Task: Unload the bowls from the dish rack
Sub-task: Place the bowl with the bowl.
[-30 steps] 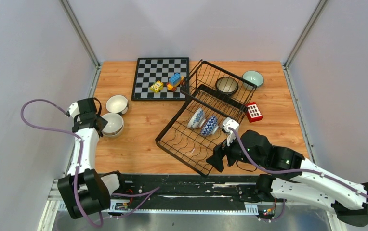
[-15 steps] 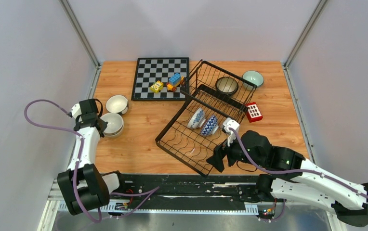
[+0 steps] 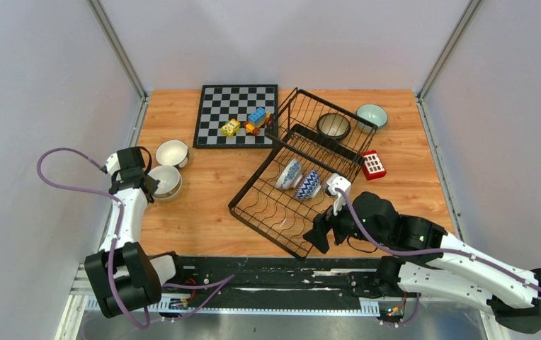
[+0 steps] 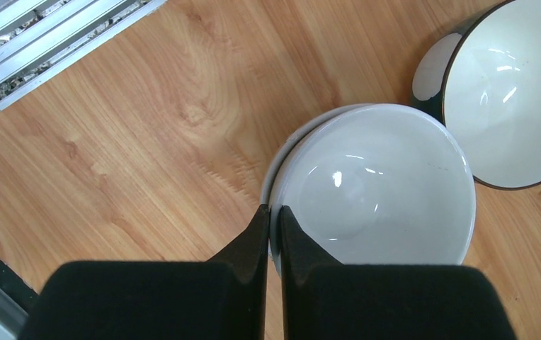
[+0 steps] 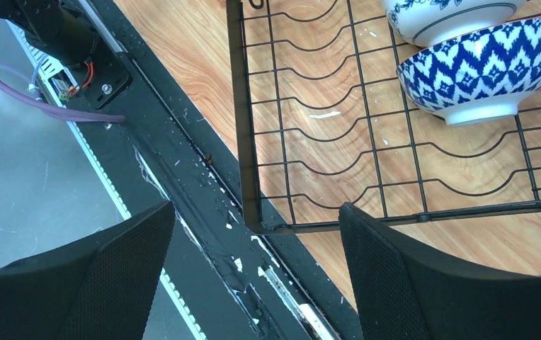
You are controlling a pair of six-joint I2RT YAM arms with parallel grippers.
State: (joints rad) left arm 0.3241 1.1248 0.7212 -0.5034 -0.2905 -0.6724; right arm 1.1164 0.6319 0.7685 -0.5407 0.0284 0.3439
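Your left gripper (image 4: 273, 212) has its fingers pressed together, tips at the rim of the stacked pair of bowls (image 4: 374, 184) at 9 o'clock on the table (image 3: 204, 205). A third bowl (image 4: 508, 92) sits touching the pair. Your right gripper (image 5: 253, 209) stands wide apart and empty at the 6 o'clock corner of the dish rack (image 3: 234, 204). The rack holds three: two patterned bowls (image 3: 289, 172) and one dark bowl (image 3: 333, 125). One mint bowl (image 3: 372, 115) stands outside at 1 o'clock.

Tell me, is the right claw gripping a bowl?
No, the right claw stands open above the dish rack corner, clear of the blue-patterned bowl.
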